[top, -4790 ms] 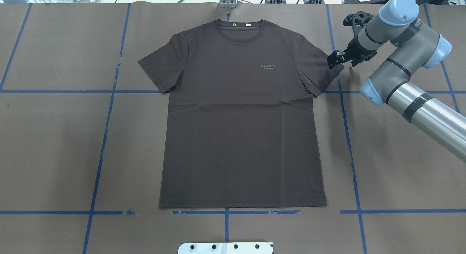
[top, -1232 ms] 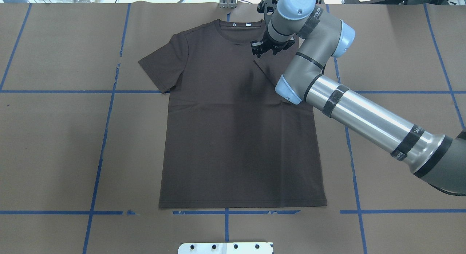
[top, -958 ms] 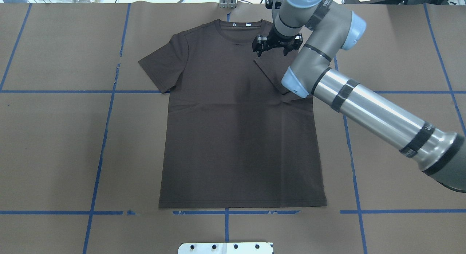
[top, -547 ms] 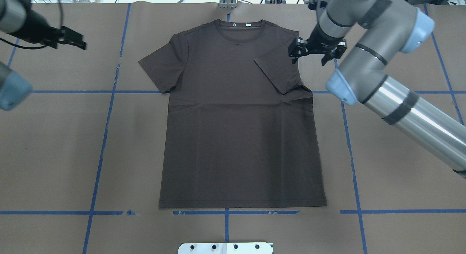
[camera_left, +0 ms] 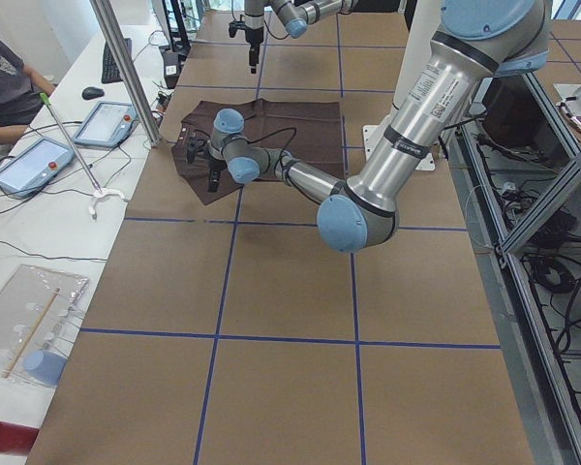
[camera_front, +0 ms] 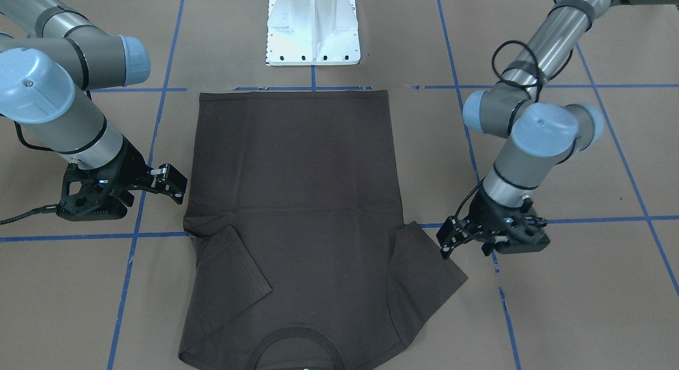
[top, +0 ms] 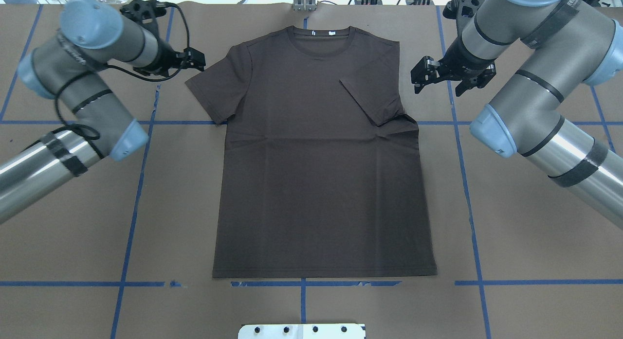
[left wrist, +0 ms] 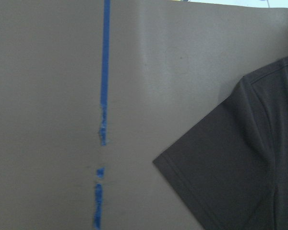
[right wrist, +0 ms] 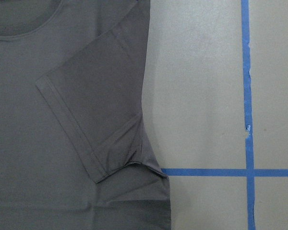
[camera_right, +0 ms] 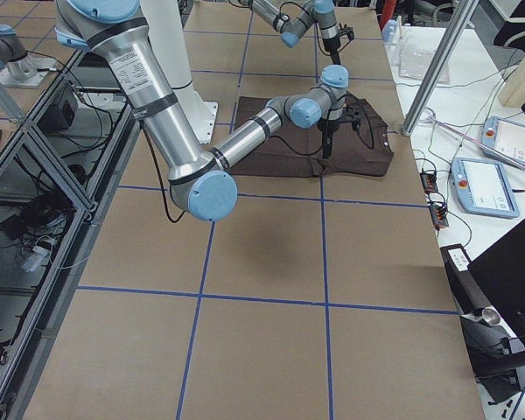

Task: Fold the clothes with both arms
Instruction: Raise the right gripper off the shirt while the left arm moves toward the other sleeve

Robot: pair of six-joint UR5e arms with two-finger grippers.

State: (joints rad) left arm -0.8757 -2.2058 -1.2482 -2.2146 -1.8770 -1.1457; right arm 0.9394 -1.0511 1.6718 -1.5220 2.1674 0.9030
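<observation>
Brown T-shirt (top: 316,183) is lying flat on the bench (top: 73,222), right-side sleeve (top: 372,96) folded in. What is coming next?
— Both are hovering released and empty: left end effector (top: 197,61) beside the spread sleeve (top: 214,91), likely needing to pinch it; right end effector (top: 436,83) off the cloth.

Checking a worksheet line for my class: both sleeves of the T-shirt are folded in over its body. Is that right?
Not quite. Only one sleeve of the T-shirt is folded in, the one by the right gripper. The other sleeve, by the left gripper, lies spread flat on the table. The overhead view shows it.
</observation>
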